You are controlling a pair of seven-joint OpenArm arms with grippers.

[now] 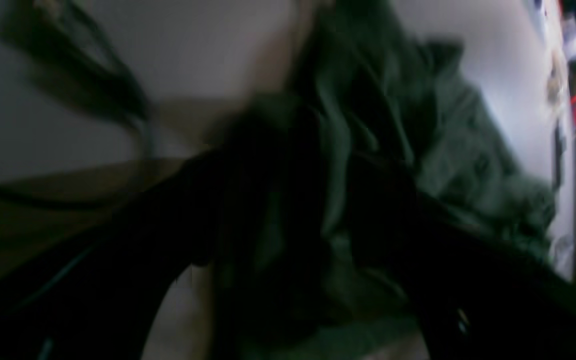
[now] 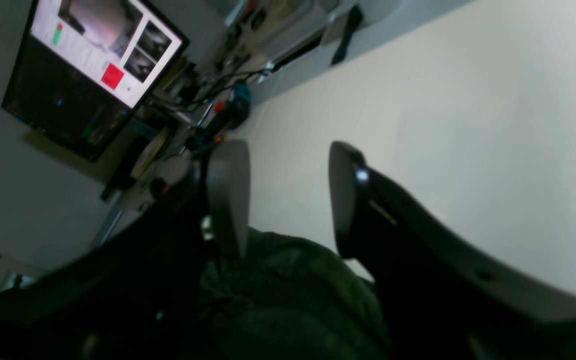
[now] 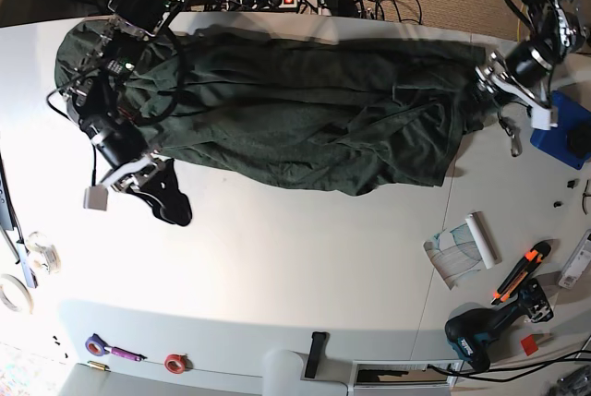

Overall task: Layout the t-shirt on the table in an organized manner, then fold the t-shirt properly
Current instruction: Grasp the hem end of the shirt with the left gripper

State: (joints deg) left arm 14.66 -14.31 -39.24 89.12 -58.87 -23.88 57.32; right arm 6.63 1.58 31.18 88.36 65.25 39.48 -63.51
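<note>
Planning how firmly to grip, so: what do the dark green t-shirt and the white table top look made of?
The dark green t-shirt looks like soft matte knit, probably cotton; it bunches in loose wrinkles. The white table top looks hard and smooth with a faint sheen, perhaps laminate or painted board; the exact material is unclear.

White table (image 3: 277, 267) with rumpled dark-green t-shirt (image 3: 295, 110), drill (image 3: 482, 333), paper roll (image 3: 466, 250).

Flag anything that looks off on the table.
The shirt is not flat: it lies rumpled in heavy folds along the far side of the table, one end bunched under the right pincer, which does not grip it.
</note>
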